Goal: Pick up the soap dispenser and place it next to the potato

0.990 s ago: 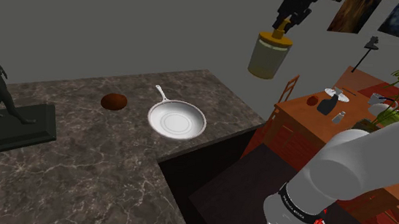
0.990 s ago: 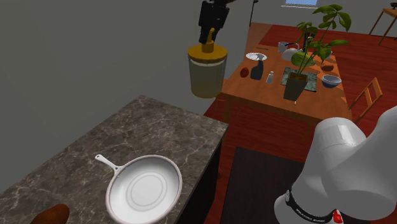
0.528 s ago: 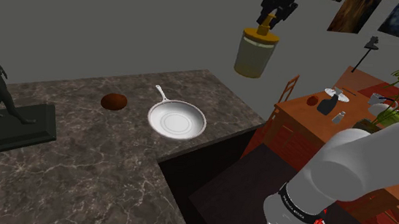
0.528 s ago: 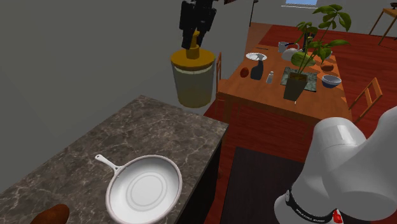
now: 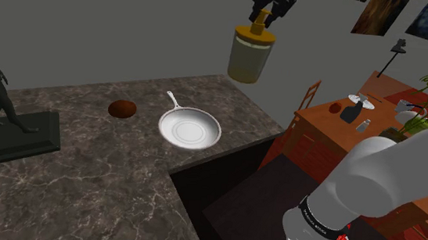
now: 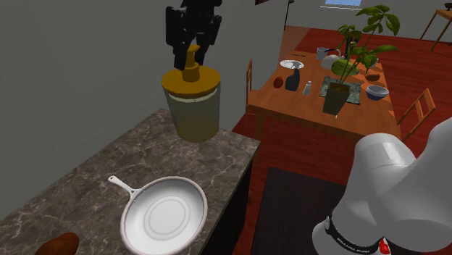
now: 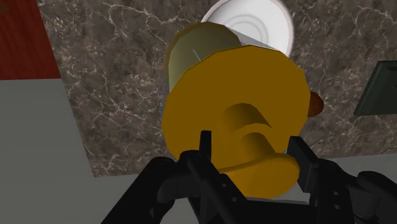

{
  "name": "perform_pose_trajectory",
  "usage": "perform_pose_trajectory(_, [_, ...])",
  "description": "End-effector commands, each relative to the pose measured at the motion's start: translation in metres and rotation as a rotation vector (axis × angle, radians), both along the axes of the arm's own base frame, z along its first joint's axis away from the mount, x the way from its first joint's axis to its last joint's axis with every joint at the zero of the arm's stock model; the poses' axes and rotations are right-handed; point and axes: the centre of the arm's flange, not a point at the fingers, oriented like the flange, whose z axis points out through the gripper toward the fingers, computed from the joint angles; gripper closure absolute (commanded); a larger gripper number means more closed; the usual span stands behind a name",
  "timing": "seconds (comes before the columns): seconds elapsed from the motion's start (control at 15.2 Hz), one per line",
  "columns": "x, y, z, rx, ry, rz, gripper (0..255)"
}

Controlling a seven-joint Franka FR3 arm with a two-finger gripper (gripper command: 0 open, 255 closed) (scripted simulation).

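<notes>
The soap dispenser is a cream jar with a mustard-yellow lid and pump, hanging high in the air above the far corner of the marble counter. My black gripper is shut on its pump from above. In the second exterior view the dispenser hangs under the gripper over the counter's end. The wrist view looks down on the yellow lid with the gripper clasping the pump. The brown potato lies on the counter beside the pan, and peeks out past the lid.
A white frying pan rests on the marble counter between potato and dispenser. A dark statue on a base stands at the shoulder view's left. Beyond the counter's edge lie a wooden dining table with dishes and a plant.
The gripper has carried the dispenser steadily toward the shoulder view's left, from beyond the counter's edge to above its far corner. Its grip on the pump is unchanged.
</notes>
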Motion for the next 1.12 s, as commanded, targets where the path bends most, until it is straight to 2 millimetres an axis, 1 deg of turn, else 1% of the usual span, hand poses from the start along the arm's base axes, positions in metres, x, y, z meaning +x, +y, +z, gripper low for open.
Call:
perform_pose_trajectory(0.0, [0.007,0.028,-0.002,0.000,-0.001,-0.002,255])
perform_pose_trajectory(1.06, [0.067,0.230,-0.001,0.000,-0.001,-0.002,255])
